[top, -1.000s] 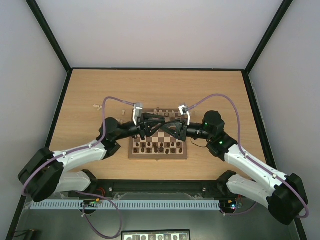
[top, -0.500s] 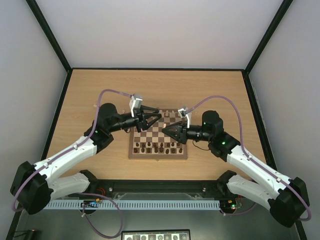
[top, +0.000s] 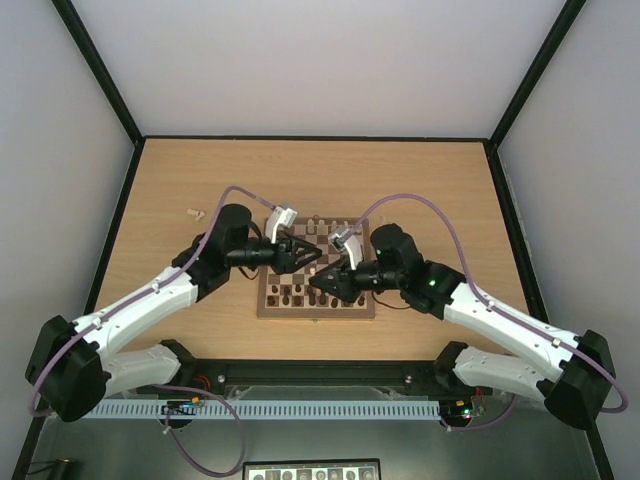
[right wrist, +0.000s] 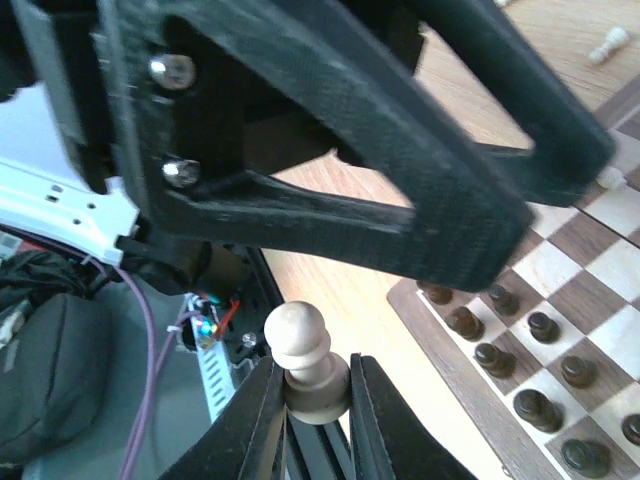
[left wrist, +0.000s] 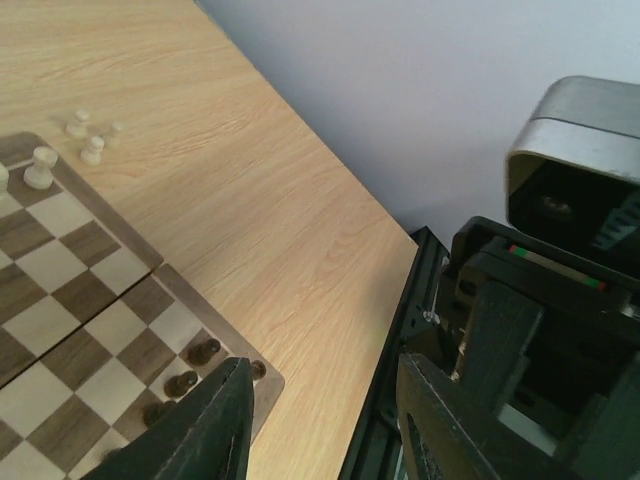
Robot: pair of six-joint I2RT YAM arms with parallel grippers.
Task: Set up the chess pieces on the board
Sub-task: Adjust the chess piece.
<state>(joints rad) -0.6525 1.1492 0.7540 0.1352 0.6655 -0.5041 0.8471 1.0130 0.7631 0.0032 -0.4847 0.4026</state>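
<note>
The right claw (right wrist: 316, 385) is pinching 1 pale pawn (right wrist: 300, 352) by its base, both fingers pressed flat against it; the pawn's long axis runs on in line with the fingers, round head leading and free. In the top view this claw hangs over the near right part of the board (top: 330, 313), above the 2 rows of dark chessmen (top: 320, 296) that fill the near side; whether the pawn is clear of their heads I cannot tell from here.

The left claw (left wrist: 322, 365) is partly spread with nothing between its fingers; its wrist view shows bare gap, table (left wrist: 250, 190), loose pale pieces and part of the board with dark chessmen below, and the right claw's black frame at the right. In the top view it sits close by at about 11 o'clock from the right claw, and the right wrist view has its black frame crossing just above the pawn.

The relation that matters: the pale side's rows (top: 322, 225) lie along the far edge, at about 12 o'clock from the held pawn, across the open middle of the board; the dark rows are directly under it, so this is likely not its place. I judge the right arm to be the one to carry it, moving toward 12 o'clock and turning the base downward before release; the left claw, lying nearly in that path, is the main hazard.

More loose pale pieces (left wrist: 90, 140) lie on the table off the far left corner, at about 10 o'clock from the board's middle and nearer the left arm.
</note>
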